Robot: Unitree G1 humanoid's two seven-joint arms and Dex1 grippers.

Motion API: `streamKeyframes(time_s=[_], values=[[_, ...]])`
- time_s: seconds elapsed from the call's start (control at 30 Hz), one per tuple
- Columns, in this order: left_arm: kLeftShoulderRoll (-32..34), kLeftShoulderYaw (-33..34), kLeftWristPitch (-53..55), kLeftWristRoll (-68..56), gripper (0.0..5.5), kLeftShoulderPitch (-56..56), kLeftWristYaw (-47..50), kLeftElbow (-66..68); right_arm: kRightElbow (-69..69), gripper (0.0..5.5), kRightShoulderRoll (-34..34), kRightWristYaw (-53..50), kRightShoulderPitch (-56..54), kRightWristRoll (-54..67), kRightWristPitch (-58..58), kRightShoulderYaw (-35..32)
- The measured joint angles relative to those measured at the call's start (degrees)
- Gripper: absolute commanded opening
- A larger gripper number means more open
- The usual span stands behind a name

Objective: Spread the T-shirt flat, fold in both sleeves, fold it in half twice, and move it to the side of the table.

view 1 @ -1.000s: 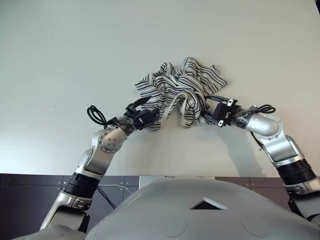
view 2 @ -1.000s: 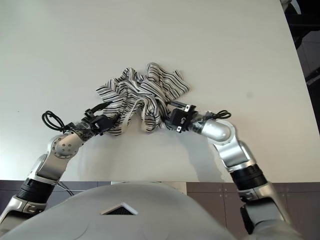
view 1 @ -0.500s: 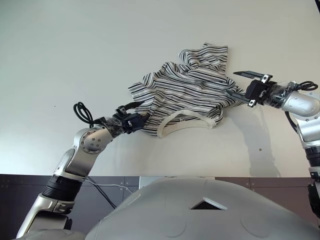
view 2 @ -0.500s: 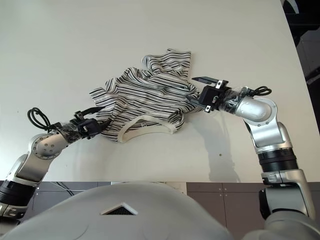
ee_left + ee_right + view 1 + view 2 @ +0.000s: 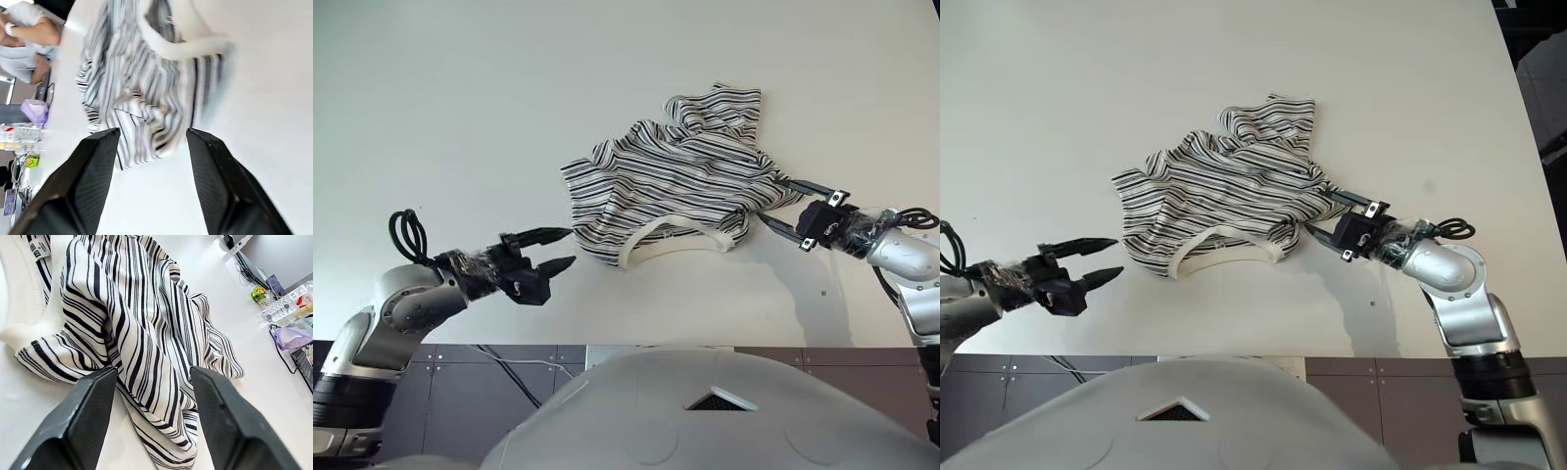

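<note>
The black-and-white striped T-shirt [image 5: 675, 176] lies rumpled and partly spread on the white table [image 5: 450, 108], its white collar [image 5: 677, 233] toward me. My left gripper [image 5: 558, 249] is open, hovering just left of the shirt's near left corner and not touching it. In the left wrist view, the fingers [image 5: 93, 181] frame the shirt [image 5: 132, 83] farther off. My right gripper [image 5: 781, 203] is open at the shirt's right edge. In the right wrist view, its fingers [image 5: 83, 426] stand on either side of a striped fold [image 5: 142, 342], without clamping it.
The table's front edge [image 5: 636, 343] runs close below both grippers, and its right edge [image 5: 1518, 127] is well clear of the shirt. Bottles and clutter [image 5: 286, 306] stand beyond the table. Bare tabletop lies left of and behind the shirt.
My left gripper let go of the shirt's corner and drew back to the left. My right gripper rose higher beside the right edge. The shirt went from bunched up to partly spread.
</note>
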Motion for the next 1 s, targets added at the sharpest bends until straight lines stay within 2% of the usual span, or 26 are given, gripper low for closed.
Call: streamKeyframes(time_s=[0.2, 0.57, 0.83, 1.0], values=[[-2.01, -2.95, -7.64, 15.00, 2.52, -4.77, 10.69, 8.46, -0.68, 2.71, 1.00, -0.25, -0.89, -0.09, 0.83, 0.11], [-6.48, -10.51, -6.67, 23.03, 2.52, -14.18, 17.89, 12.00, -0.15, 2.71, 2.83, 0.37, -4.13, -1.18, 0.80, 2.06], [-6.54, -13.82, -6.77, 22.98, 1.06, -16.35, 19.81, 15.31, 1.34, 2.74, 3.70, 0.63, -5.04, -2.21, -0.20, 2.35], [-5.47, -14.88, -7.43, 22.28, 0.42, -17.50, 19.79, 15.49, 2.19, 2.74, 3.69, 0.67, -4.77, -2.71, -1.95, 2.52]])
